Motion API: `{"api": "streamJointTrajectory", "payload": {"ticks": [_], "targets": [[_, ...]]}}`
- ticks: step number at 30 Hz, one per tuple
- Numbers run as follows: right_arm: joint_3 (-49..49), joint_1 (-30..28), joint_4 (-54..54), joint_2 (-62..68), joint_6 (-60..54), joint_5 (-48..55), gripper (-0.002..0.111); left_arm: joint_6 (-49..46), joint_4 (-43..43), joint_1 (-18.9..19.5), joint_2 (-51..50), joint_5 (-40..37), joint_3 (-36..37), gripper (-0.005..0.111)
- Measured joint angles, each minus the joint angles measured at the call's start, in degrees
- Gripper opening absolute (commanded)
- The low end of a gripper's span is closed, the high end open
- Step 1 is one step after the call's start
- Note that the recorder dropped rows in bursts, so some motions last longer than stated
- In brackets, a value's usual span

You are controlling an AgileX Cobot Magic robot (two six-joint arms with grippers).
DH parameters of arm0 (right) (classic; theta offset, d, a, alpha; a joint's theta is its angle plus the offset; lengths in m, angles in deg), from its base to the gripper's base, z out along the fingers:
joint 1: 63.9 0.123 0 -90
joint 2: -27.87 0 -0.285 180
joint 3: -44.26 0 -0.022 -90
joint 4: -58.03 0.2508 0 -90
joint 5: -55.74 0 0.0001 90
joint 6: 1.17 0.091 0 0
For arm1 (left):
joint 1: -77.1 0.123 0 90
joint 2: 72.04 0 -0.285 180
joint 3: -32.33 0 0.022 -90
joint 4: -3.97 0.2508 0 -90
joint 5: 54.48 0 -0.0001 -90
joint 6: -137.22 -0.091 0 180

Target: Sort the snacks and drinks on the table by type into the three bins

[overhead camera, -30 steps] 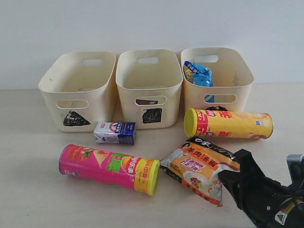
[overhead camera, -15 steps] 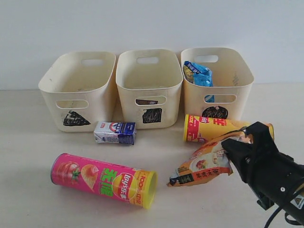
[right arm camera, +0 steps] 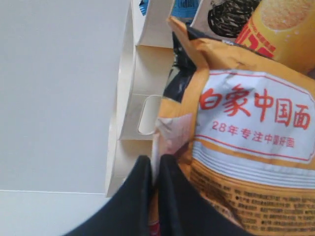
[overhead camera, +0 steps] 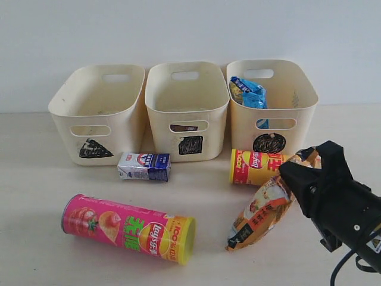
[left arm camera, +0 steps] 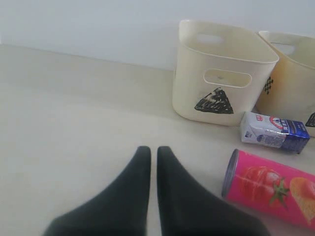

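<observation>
Exterior view: right gripper (overhead camera: 293,171) pinches the crinkly orange-white bag (overhead camera: 259,214) by its edge; left gripper (left arm camera: 153,151) closed, empty

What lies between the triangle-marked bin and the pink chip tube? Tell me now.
The small white-and-blue carton lies on its side there, in front of the triangle-marked bin and apart from the pink chip tube. Both the exterior and left wrist views show it.
</observation>
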Motion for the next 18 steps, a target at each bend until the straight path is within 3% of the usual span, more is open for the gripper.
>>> {"api": "streamJointTrajectory", "payload": {"ticks": [15,18], "targets": [[3.0,0.0,-1.9,-0.1,-1.4,-0.5,0.0,0.0,0.0,0.0,0.0,0.0,0.0,0.004],[3.0,0.0,-3.4,-0.1,-2.2,-0.5,0.011,0.0,0.0,0.0,0.0,0.0,0.0,0.004]]}}
